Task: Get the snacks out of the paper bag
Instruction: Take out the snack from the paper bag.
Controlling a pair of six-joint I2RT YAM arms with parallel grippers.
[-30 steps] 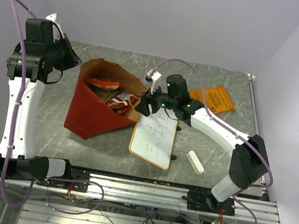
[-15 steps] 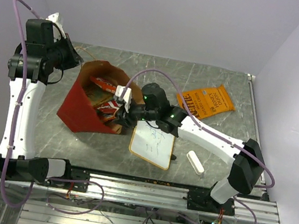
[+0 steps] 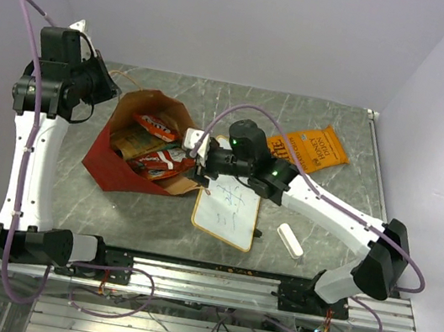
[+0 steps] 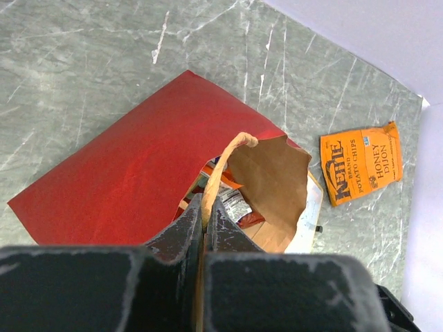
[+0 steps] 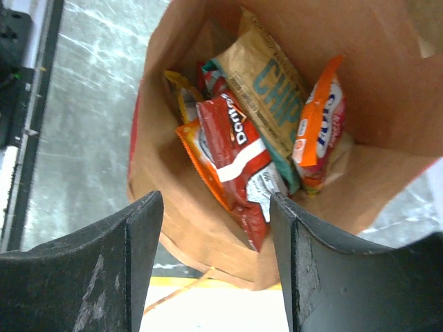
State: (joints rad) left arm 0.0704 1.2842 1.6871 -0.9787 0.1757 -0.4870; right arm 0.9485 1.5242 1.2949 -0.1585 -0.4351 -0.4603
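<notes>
You had the paper bag lying on its side at about 9 o'clock on the table. It was red outside and brown kraft inside, with its wide mouth turned toward 3 o'clock. The snacks were all crinkly, flat and roughly rectangular, and most sat packed together inside it. The right wrist view showed a glossy red packet lying over an orange one. A long matte brown packet with teal lettering lay beside them at 1 o'clock. An orange and pink packet stood on edge at 3 o'clock, and a yellow corner showed at 10 o'clock.

Your right gripper sat just at the bag's mouth. Its two dark fingers were spread wide with nothing between them, and the packets were framed in the gap. In the top view it came in from 3 o'clock of the bag.

Your left gripper was raised at the bag's 11 o'clock corner. Its fingers were pressed together on the bag's tan paper handle, pinching the paper and lifting that edge.

One orange chip packet lay flat on the grey veined stone at 2 o'clock, well apart from the bag. A small wood-framed whiteboard with scribbles lay just beside the bag's mouth at 6 o'clock. A white eraser block lay near it at 4 o'clock.
</notes>
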